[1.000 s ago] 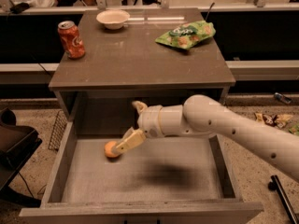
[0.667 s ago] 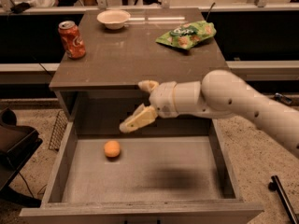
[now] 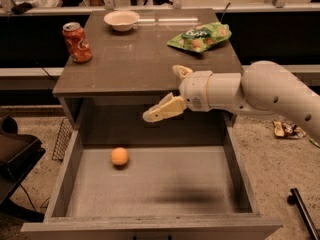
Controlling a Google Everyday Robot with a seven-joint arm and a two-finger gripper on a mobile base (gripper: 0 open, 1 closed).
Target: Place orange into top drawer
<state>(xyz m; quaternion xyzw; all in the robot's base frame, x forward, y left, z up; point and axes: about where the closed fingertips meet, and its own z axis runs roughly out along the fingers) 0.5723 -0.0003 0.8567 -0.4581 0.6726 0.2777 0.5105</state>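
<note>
1. Now the orange (image 3: pixel 119 156) lies by itself on the pale floor of the top drawer (image 3: pixel 176 186), nearer the back edge and the left wall than the front lip, and nothing is touching it.
2. A second ago the gripper (image 3: pixel 163 96) was down at the fruit. It has since let go and lifted away, and it sits at the cabinet's front edge, above the drawer's back edge and to the right of the orange.
3. Its fingers are spread wide and carry nothing, with one pointing down-left and the other up over the cabinet top (image 3: pixel 145 64).
4. The orange has stayed in the same spot since release, so it appears settled rather than rolling.
5. By my reading the placing is done, and only the arm's retreat remains.
6. On top, the soda can (image 3: pixel 77 42) by the left edge, the bowl (image 3: pixel 121 19) at the back edge and the chip bag (image 3: pixel 200 37) near the back right corner are unmoved.
</note>
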